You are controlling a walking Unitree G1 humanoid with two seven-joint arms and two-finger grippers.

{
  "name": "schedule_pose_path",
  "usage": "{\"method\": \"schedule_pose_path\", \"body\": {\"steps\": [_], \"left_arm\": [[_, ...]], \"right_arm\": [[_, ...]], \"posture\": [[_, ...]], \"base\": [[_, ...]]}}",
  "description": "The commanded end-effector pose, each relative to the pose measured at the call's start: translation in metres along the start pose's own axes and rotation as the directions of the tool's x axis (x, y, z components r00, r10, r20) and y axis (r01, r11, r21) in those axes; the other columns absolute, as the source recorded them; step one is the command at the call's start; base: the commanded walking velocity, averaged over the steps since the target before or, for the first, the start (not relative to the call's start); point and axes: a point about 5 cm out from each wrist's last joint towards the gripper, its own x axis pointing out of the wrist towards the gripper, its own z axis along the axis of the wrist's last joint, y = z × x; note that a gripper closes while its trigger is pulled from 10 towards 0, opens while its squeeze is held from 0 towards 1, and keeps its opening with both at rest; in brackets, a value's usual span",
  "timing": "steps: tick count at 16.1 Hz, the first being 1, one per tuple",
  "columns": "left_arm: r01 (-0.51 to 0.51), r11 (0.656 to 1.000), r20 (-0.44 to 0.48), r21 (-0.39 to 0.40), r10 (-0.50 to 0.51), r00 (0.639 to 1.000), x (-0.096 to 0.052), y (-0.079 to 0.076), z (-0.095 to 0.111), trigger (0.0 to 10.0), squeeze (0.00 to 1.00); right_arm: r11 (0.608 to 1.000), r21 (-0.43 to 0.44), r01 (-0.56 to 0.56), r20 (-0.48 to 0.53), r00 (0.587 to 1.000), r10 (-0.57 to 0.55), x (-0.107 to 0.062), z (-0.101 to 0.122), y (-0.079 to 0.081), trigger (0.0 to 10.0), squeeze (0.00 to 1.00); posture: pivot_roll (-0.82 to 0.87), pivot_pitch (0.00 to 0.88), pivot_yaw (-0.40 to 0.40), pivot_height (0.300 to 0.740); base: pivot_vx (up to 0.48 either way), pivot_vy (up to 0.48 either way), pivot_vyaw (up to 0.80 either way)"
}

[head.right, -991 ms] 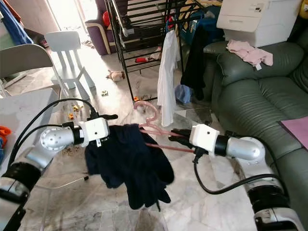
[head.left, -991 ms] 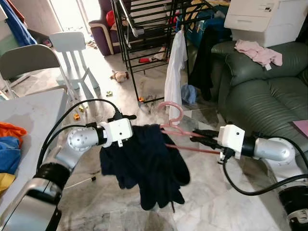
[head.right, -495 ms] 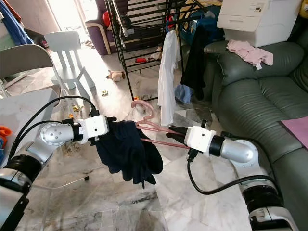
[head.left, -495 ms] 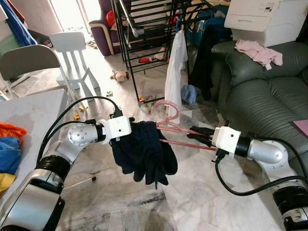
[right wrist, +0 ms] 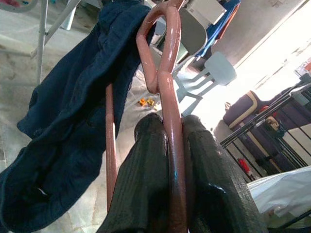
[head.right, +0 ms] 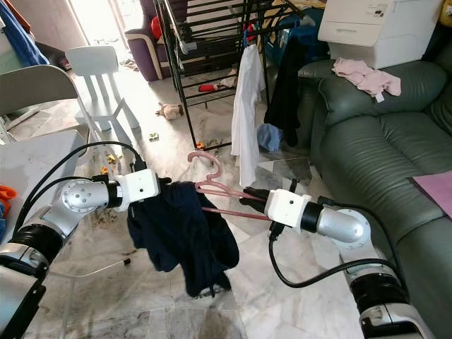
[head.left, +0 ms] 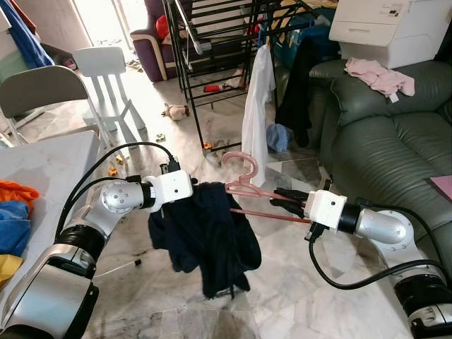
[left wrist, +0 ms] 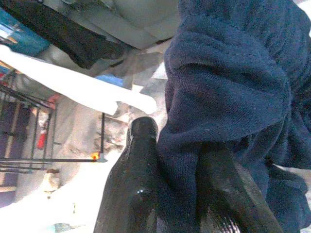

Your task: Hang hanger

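A pink hanger point(head.left: 247, 185) is held out over the floor, its hook pointing up. My right gripper point(head.left: 286, 202) is shut on the hanger's upper arm point(right wrist: 171, 141), as the right wrist view shows. A dark navy garment point(head.left: 205, 236) hangs from the hanger's left end. My left gripper point(head.left: 192, 191) is shut on a fold of that garment point(left wrist: 223, 116). The black drying rack point(head.left: 212, 42) stands behind, with a white shirt point(head.left: 256, 106) and a dark garment point(head.left: 300, 85) hanging on it.
A green sofa point(head.left: 381, 134) with a pink cloth point(head.left: 379, 76) is on the right. A grey table point(head.left: 42, 176) with folded clothes point(head.left: 13, 219) is on the left, with a grey chair point(head.left: 42, 88) and a white stool point(head.left: 106, 70) behind. Small toys point(head.left: 173, 111) lie on the floor.
The navy garment has dropped and spread lower under the hanger. My right gripper has shifted a little left with the hanger; the left gripper has kept its hold.
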Motion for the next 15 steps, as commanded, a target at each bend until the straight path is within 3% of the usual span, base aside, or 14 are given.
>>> {"method": "schedule_pose_path", "body": {"steps": [1, 8, 9, 10, 13, 15], "left_arm": [[0.049, 0.999, -0.019, -0.006, -0.049, 0.999, -0.001, -0.005, -0.004, 0.0, 0.0], [0.241, 0.964, -0.06, -0.115, -0.249, 0.967, -0.006, -0.027, -0.02, 0.0, 0.0], [0.237, 0.962, -0.047, -0.133, -0.245, 0.968, -0.005, -0.028, -0.02, 0.0, 0.0], [0.228, 0.965, -0.048, -0.133, -0.236, 0.971, -0.005, -0.027, -0.02, 0.0, 0.0], [0.172, 0.971, -0.028, -0.163, -0.179, 0.983, -0.004, -0.024, -0.019, 0.0, 0.0], [0.114, 0.974, -0.013, -0.193, -0.119, 0.993, -0.005, -0.024, -0.021, 0.0, 0.0]], "right_arm": [[0.996, -0.068, 0.056, 0.086, 0.995, -0.05, 0.009, 0.017, -0.015, 10.0, 0.0], [0.979, -0.192, 0.063, 0.064, 0.997, -0.052, 0.014, 0.017, -0.02, 10.0, 0.0], [0.986, -0.158, 0.043, 0.061, 0.998, -0.034, 0.016, 0.016, -0.02, 10.0, 0.0], [0.989, -0.143, 0.043, 0.059, 0.998, -0.035, 0.017, 0.016, -0.021, 10.0, 1.0], [0.986, -0.155, 0.054, 0.034, 0.998, -0.05, 0.016, 0.012, -0.024, 10.0, 1.0], [0.976, -0.18, 0.119, -0.005, 0.993, -0.122, 0.009, 0.008, -0.038, 10.0, 1.0]], "posture": [[-0.12, 0.0, 0.118, 0.74], [-0.12, 0.0, 0.109, 0.74], [-0.11, 0.0, 0.106, 0.74], [-0.11, 0.0, 0.106, 0.74], [-0.12, 0.0, 0.105, 0.74], [-0.12, 0.0, 0.108, 0.74]], "base": [[0.0, 0.0, 0.0], [0.0, 0.0, 0.0], [0.0, 0.0, 0.0], [0.0, 0.0, 0.0], [0.0, 0.0, 0.0], [0.0, 0.0, 0.0]]}}
